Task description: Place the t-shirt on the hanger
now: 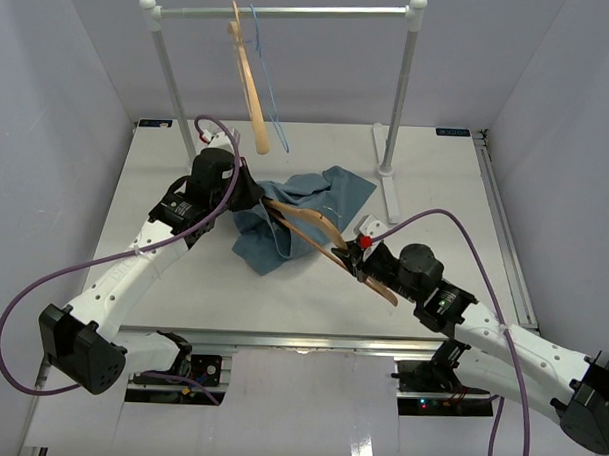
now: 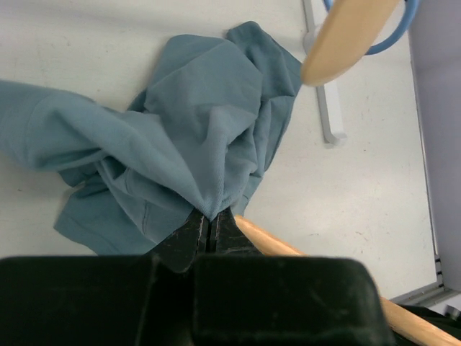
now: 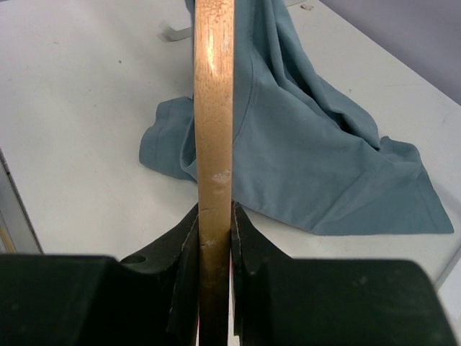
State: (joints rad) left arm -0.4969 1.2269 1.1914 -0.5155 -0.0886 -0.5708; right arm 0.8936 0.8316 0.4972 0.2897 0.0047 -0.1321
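t-shirt (image 1: 311,198): crumpled teal cloth at the centre of the overhead frame, mostly lying on the table (image 1: 162,293), with one fold pulled up at its left edge.
hanger (image 1: 320,221): light wood, lying aslant from the centre toward the lower right. Its far end is on or in the cloth; from above I cannot tell whether it has entered an opening.
left gripper (image 2: 211,220): fingers pressed together on a pinch of the t-shirt, with the cloth fanning out from the tips.
right gripper (image 3: 215,216): fingers narrow, clamped on the hanger's wooden arm, which runs straight away from the wrist camera toward the cloth.
step in hand: probably threading one hanger shoulder into the shirt.
doing it well: lift the pinched fold so the cloth opens into a mouth. Keep the hanger low and slide it along its own line — no twisting. Hold the pinch firm, since the cloth is floppy and will follow the wood if it drags.
count: one t-shirt; three hangers — this one, a second wooden hanger (image 1: 251,96) and a blue wire hanger (image 1: 272,92), both on the rail (image 1: 282,11) at the top; one rail; two arms.
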